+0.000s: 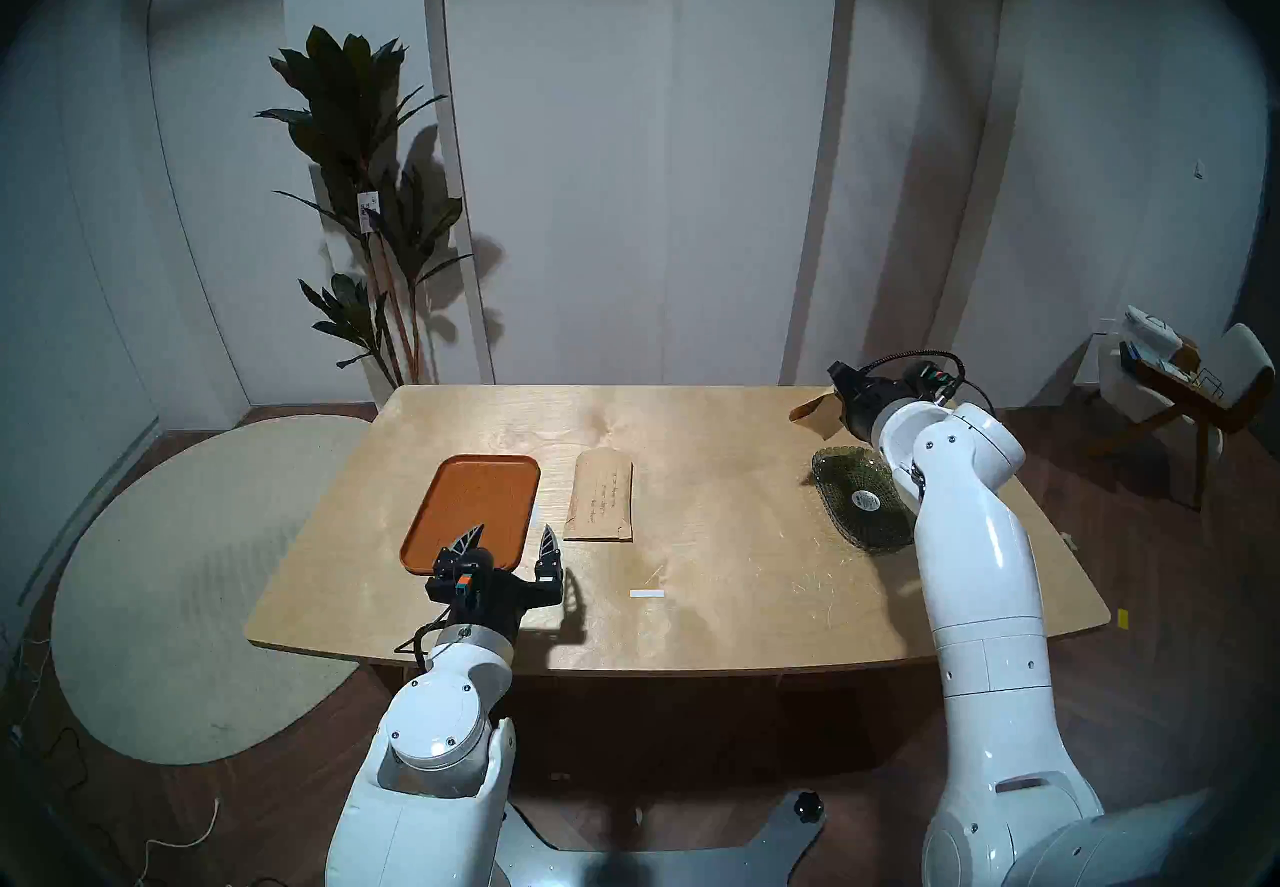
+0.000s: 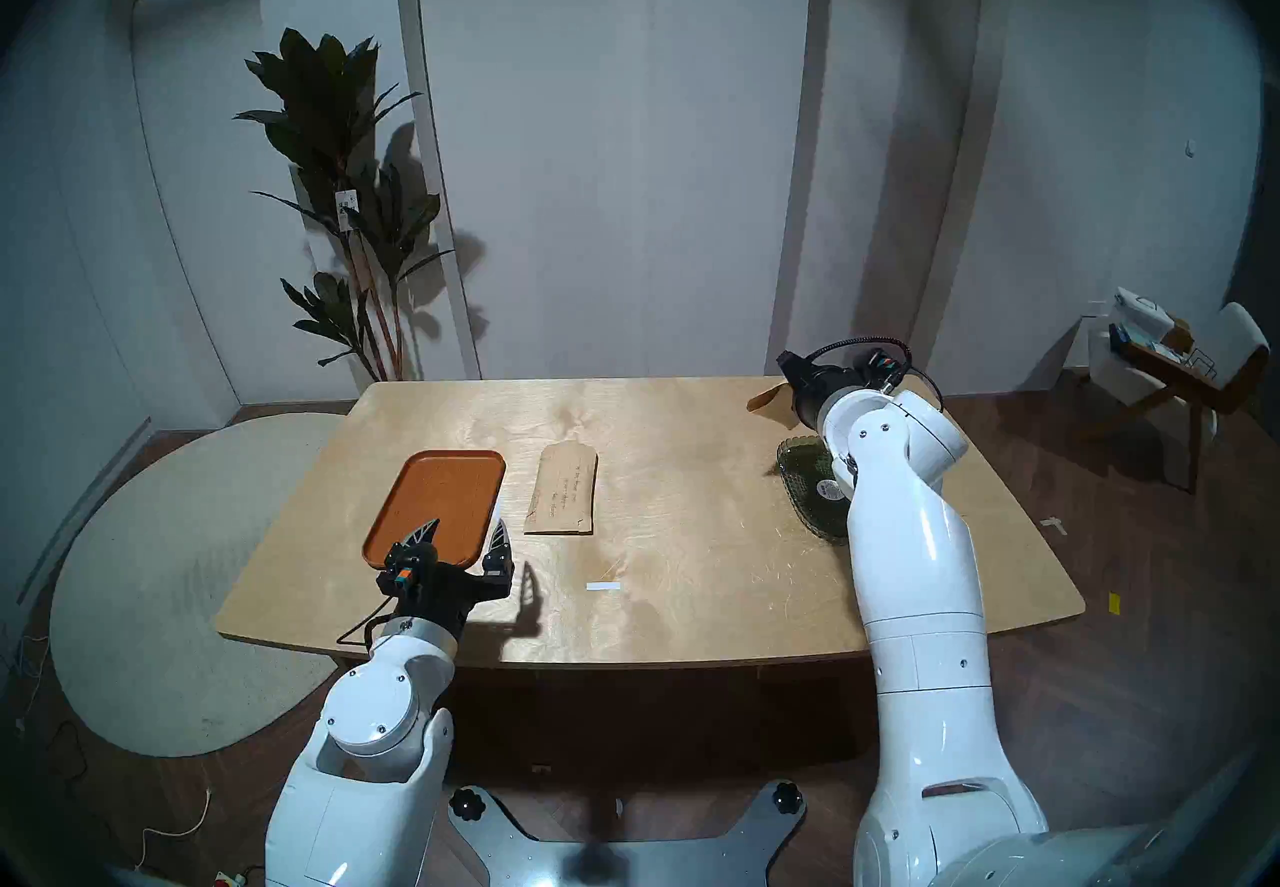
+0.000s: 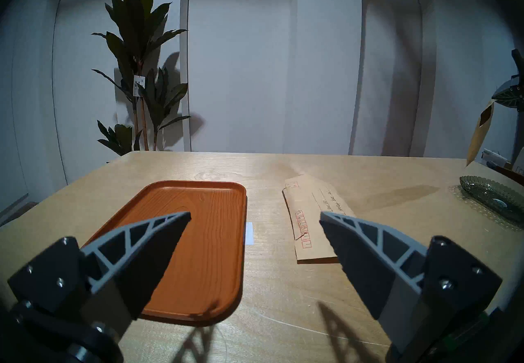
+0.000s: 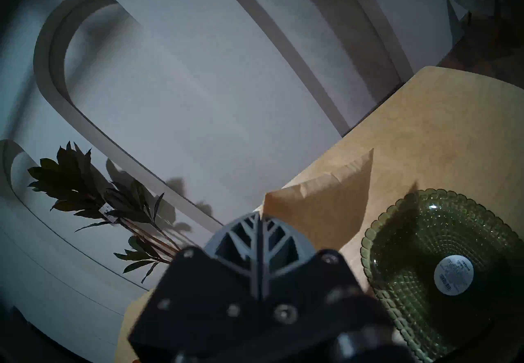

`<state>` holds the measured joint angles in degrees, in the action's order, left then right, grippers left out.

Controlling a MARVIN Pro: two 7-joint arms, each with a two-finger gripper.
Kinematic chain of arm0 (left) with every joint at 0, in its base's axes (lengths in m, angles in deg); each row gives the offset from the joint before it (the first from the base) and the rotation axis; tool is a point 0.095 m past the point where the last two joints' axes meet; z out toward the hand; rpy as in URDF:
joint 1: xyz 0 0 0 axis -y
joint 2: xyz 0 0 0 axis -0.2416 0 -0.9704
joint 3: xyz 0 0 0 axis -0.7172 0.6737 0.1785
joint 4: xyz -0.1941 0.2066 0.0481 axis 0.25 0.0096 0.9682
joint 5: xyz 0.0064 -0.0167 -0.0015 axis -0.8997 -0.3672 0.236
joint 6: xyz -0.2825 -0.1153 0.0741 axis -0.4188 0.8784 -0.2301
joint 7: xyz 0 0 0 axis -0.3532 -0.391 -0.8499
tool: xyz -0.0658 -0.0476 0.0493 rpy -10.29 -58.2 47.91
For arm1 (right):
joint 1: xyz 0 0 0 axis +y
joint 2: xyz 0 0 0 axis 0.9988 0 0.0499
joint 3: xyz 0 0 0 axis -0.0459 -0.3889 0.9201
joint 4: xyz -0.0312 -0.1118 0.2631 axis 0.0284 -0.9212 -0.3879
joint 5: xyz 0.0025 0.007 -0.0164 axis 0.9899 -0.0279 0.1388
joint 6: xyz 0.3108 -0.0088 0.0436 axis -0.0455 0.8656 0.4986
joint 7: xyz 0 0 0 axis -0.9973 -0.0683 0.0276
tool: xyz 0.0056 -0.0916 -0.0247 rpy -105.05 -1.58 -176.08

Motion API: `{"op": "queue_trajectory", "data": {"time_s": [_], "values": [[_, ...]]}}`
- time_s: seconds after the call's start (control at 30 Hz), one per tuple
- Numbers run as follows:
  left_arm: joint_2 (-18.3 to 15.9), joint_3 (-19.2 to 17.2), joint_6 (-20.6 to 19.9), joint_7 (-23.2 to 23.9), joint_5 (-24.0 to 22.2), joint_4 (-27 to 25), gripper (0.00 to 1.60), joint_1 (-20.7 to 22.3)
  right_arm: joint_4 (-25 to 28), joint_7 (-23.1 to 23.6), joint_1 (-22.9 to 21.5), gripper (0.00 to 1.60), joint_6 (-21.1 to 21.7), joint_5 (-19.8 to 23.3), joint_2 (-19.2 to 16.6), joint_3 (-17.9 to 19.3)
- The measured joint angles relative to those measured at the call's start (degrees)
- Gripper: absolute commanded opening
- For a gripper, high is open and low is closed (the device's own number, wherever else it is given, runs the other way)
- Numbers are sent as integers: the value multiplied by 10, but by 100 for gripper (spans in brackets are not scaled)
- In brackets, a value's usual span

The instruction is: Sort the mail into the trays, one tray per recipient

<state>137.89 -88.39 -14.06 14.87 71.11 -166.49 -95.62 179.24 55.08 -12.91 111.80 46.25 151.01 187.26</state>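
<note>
The right gripper point(image 4: 259, 222) pinched one envelope point(image 4: 326, 203) in the air at the table's point(image 1: 727, 587) far right, just beyond the green dish point(image 4: 425, 240). The delivery step seemed in hand; next it probably needed lowering over that dish. The left gripper point(image 3: 255, 216) hung spread over the orange tray's point(image 3: 215, 206) near end, the second envelope point(image 1: 601, 496) lying flat just right of it.

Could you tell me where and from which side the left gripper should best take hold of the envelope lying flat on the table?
The envelope lies flat, so its face offers nothing to pinch. I would probably come from above at its near short edge, which sits closest to the open left gripper, slide one finger under the slightly lifted corner there and pinch across the thickness, clear of the orange tray.
</note>
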Motion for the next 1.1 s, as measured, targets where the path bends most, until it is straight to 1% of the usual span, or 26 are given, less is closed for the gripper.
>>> {"op": "queue_trajectory", "data": {"time_s": [0.2, 0.4, 0.73, 1.1], "values": [[0, 0, 0, 0, 0, 0, 160, 0, 2, 2, 17, 0, 8, 6, -5, 12], [0, 0, 0, 0, 0, 0, 160, 0, -6, 10, 27, 0, 10, 9, -10, 14], [0, 0, 0, 0, 0, 0, 160, 0, -26, 23, 25, 0, 6, 10, -16, 1], [0, 0, 0, 0, 0, 0, 160, 0, -39, 33, 25, 0, 6, 12, -24, -4]]}}
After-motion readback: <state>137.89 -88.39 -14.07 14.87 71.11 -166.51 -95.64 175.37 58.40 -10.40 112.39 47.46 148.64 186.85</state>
